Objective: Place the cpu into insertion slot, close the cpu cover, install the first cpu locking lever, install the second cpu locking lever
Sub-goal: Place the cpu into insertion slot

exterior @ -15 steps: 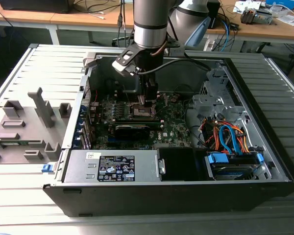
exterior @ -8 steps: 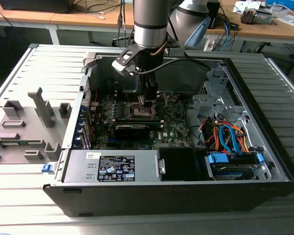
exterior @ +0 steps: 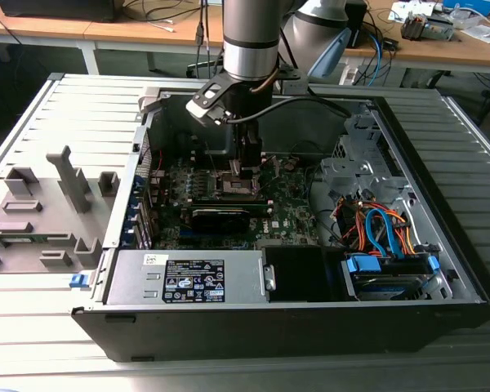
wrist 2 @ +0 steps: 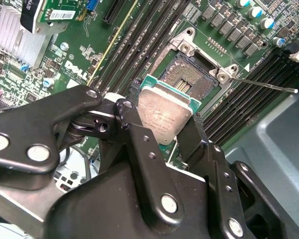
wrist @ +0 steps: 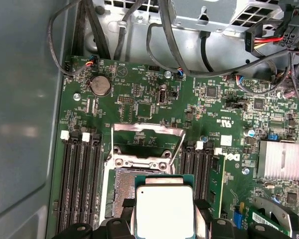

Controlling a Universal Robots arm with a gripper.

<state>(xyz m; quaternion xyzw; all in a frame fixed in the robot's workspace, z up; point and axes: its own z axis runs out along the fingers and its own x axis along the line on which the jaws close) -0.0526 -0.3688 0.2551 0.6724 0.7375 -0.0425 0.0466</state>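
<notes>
Right, exterior view first: the open computer case (exterior: 310,286) lies on the slatted grey bench (exterior: 33,343), toward the exterior view's right. Grey fixture blocks (exterior: 41,212) stand near the bench's edge on the exterior view's left. The arm (exterior: 249,37) drops straight down into the case. The claw (exterior: 243,167) hangs low over the motherboard (exterior: 286,216), right above the insertion slot (exterior: 233,186), and a long black card (exterior: 220,216) lies just beside that slot. Over to the second wrist view, and there it is: the cpu (wrist 2: 164,117), silver top up, clenched between the claw's black fingers (wrist 2: 189,137), one on each opposite edge. It sits over the near edge of the insertion slot (wrist 2: 194,79), whose dark contact field lies bare beyond it. A thin wire locking lever (wrist 2: 264,85) sticks out sideways from the slot's frame, and memory slots (wrist 2: 139,45) run alongside. First wrist view now: the cpu (wrist: 163,209) is in the claw's grip, covering the near part of the insertion slot (wrist: 132,174). Whether the chip touches the slot, can't tell. The cpu cover (wrist: 148,130) stands raised at the slot's far side. A coin battery (wrist: 100,85) and a finned heatsink (wrist: 280,159) sit on the board, well apart from the slot.
</notes>
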